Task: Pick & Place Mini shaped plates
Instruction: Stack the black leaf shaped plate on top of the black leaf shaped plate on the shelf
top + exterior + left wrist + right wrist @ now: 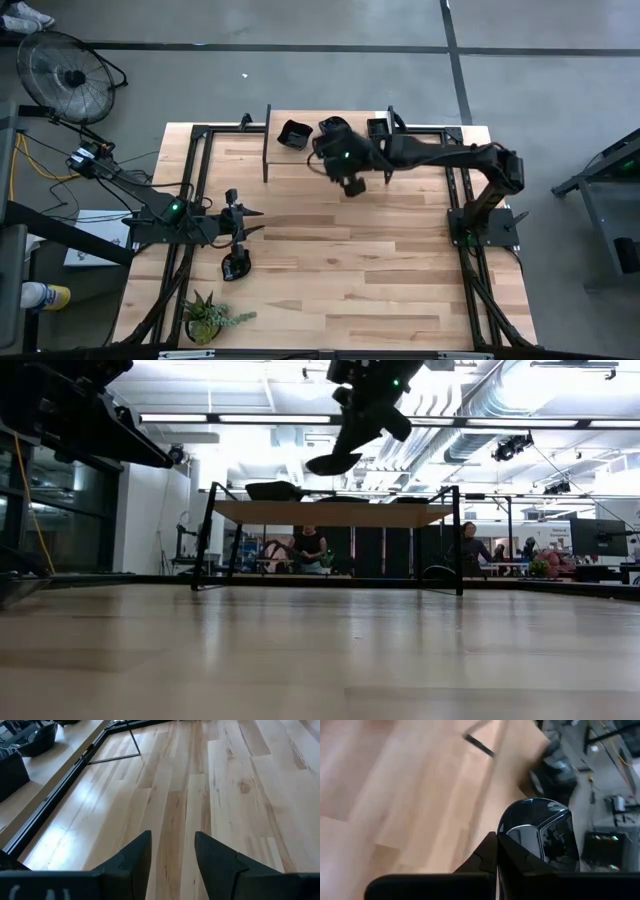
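One glossy black mini plate (540, 832) pinched between the clenched fingers of the right gripper (352, 184), lifted clear above the wooden table (350, 270) toward its far side, in front of the raised shelf (330, 512). More black plates (293, 134) resting on that shelf. Left gripper (252, 222) raised well above the table's left part, fingers (137, 857) spread apart, grasping nothing. Potted plant (207, 317) at the near left corner.
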### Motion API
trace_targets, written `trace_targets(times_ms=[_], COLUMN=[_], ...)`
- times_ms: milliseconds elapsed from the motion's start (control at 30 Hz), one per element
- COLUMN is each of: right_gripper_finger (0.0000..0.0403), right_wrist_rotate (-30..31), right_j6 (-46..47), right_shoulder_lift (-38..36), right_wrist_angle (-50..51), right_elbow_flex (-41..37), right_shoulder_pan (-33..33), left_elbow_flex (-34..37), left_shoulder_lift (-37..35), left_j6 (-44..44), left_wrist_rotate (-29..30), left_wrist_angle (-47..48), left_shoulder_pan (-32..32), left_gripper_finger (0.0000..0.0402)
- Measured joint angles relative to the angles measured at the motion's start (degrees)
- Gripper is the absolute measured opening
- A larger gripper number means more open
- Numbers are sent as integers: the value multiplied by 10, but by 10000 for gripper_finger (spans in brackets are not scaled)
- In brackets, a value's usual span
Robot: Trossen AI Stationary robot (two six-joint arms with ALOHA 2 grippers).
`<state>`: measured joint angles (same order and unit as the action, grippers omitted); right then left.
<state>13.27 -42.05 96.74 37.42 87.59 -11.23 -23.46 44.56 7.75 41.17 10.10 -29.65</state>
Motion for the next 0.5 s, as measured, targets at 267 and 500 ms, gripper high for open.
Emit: trace_targets(times_ms=[267,500], right_gripper_finger=[0,0], right_wrist_rotate=[-53,-104], right_j6=[-9,-14], right_shoulder_lift=[-4,-1], right_wrist_angle=[-14,-50], right_elbow_flex=[0,0], right_shoulder_pan=[-75,-119], left_elbow_flex=[0,0], left_shoulder_lift=[0,0], left_j6=[-12,-17], left_wrist_rotate=[1,5], left_wrist_angle=[3,4], left_shoulder_pan=[0,0], left_gripper_finger=[147,147])
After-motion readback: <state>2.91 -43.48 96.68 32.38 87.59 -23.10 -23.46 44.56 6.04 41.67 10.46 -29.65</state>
